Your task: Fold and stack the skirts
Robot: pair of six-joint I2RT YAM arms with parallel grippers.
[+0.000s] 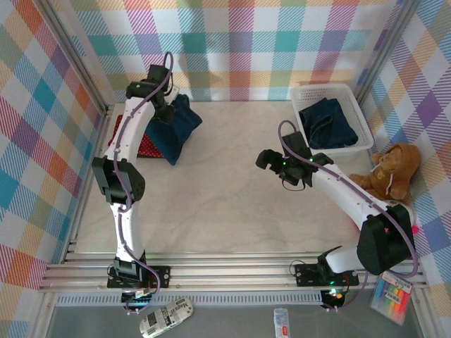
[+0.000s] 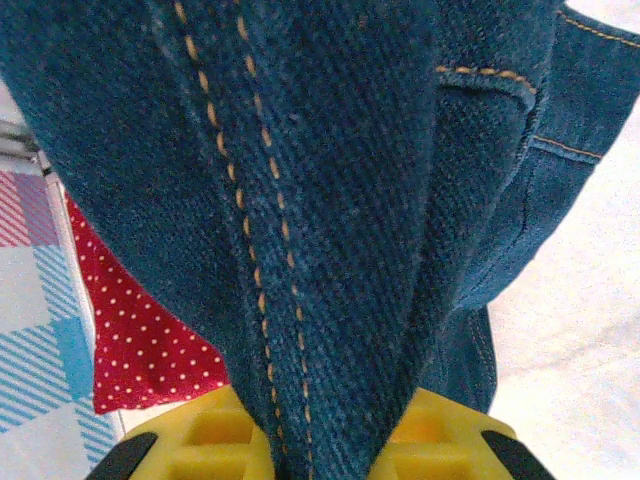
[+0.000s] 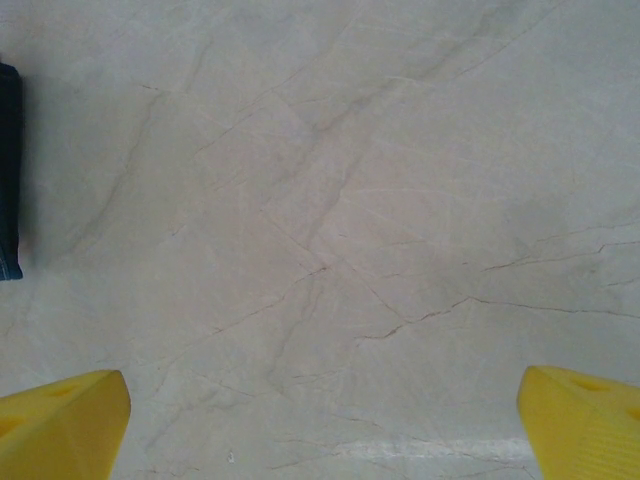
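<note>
My left fingers (image 2: 200, 445) are pinched narrow on a denim skirt (image 2: 330, 200). Its orange-stitched seam runs up between them, and the cloth hangs bunched over the far left of the tabletop (image 1: 232, 190). It partly covers the red dotted skirt (image 2: 140, 340), which lies flat beneath it close to the wall. My right fingers (image 3: 60, 420) are spread wide with nothing between them, hovering over bare tabletop near the middle, between the held skirt and the white basket (image 1: 330, 89). I judge the job to be somewhere around halfway. The red skirt looks laid down as the base of a stack, and the denim one in my grip is not yet set down on it; whether it is properly folded I cannot tell. The basket, in the far right corner, holds another dark blue denim garment (image 1: 328, 123), rumpled and unfolded, so at least that one is left to do. A brown teddy bear (image 1: 391, 172) sits just beside the basket, outside it.
</note>
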